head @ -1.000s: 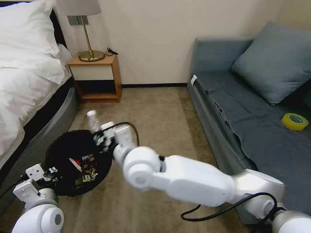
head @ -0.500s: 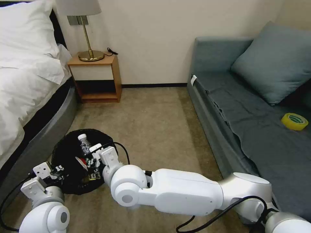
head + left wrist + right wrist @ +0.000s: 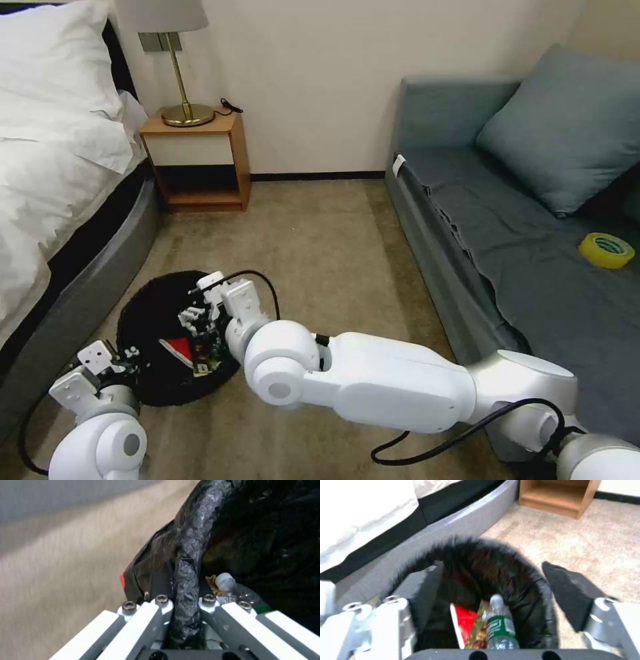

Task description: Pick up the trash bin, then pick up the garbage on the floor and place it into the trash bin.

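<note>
The trash bin [image 3: 150, 313], round and lined with a black bag, is held low over the carpet at my left. My left gripper [image 3: 125, 353] is shut on its near rim [image 3: 188, 562], the bag pinched between the fingers. Over the bin's opening my right gripper [image 3: 198, 315] is open, its dark pads [image 3: 568, 590] spread wide. Inside the bin lie the garbage pieces: a green-labelled clear bottle [image 3: 498, 627], a red snack packet [image 3: 179, 347] and a brown-yellow wrapper [image 3: 208, 355]. The bottle's cap [image 3: 225, 580] also shows in the left wrist view.
A bed [image 3: 53, 173] with a grey base runs along the left. A wooden nightstand [image 3: 197, 157] with a brass lamp [image 3: 180, 110] stands at the back wall. On the right, a grey sofa [image 3: 507, 227] holds a cushion and a yellow tape roll [image 3: 605, 250]. Open carpet [image 3: 333, 253] lies between.
My right gripper carried the bottle from above the bin's rim down into the bin and opened. The bottle now lies inside. The bin in my left gripper has shifted slightly.
</note>
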Controlling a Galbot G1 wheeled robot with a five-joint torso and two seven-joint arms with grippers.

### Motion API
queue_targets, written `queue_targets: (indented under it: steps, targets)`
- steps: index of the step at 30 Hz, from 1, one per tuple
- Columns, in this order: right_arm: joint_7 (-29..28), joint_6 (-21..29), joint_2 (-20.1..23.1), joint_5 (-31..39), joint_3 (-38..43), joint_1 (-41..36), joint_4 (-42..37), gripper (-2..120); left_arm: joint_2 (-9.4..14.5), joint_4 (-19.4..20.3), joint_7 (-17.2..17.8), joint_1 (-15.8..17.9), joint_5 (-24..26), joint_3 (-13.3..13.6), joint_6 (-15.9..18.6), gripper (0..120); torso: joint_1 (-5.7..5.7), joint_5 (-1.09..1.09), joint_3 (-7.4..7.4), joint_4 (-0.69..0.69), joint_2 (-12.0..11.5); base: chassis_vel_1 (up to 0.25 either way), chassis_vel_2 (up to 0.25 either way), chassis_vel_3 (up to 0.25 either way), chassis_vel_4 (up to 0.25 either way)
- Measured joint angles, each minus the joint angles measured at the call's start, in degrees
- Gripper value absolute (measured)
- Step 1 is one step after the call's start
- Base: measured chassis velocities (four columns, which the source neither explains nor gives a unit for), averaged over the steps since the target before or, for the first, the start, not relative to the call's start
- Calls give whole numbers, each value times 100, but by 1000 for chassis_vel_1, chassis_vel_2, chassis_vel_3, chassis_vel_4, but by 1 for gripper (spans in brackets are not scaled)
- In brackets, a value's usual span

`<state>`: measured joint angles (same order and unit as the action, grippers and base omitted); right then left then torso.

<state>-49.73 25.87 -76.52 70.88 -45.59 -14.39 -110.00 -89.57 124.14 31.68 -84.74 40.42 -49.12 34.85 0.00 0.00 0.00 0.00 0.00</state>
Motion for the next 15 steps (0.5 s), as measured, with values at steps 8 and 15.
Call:
queue_targets:
  steps: [8,15]
  targets:
    - [0,-16,131,-135,129,-167,-117,100,68,-720,459,132,602,-84,46,3,0,0,0,0,0,0,0,0,0]
    - [9,-20,161,-183,204,-243,-125,100,77,-815,414,131,531,-94,18,3,0,0,0,1,0,0,0,0,0]
